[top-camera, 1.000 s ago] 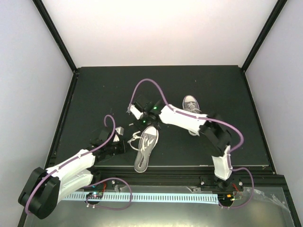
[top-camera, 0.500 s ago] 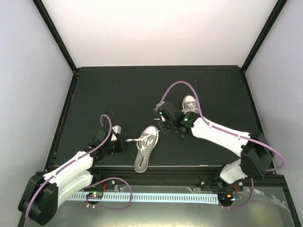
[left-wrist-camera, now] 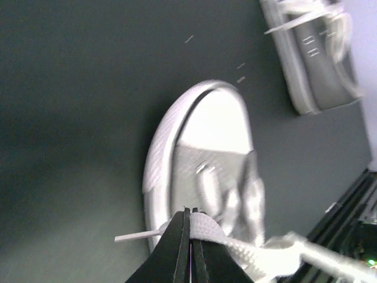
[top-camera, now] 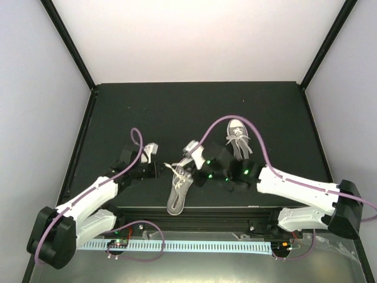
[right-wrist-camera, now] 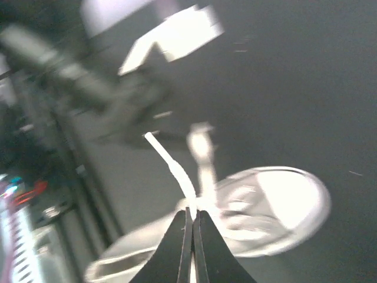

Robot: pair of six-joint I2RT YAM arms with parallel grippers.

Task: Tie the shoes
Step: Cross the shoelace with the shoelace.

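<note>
Left wrist, right wrist: clamped shut on lace point(left-wrist-camera: 232, 246) ends with left gripper point(left-wrist-camera: 189, 218) and right gripper point(right-wrist-camera: 191, 213). Pull apart evenly, gently; avoid dragging shoe point(top-camera: 177, 197), avoid slipping.

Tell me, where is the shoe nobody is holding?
In the top view, the far shoe sits right of centre on the black table, just beyond the right arm, farther back than the shoe being laced.

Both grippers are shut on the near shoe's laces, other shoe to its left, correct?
No: the other shoe lies right of the near shoe, per the top view. Left gripper and right gripper are indeed shut on laces.
</note>
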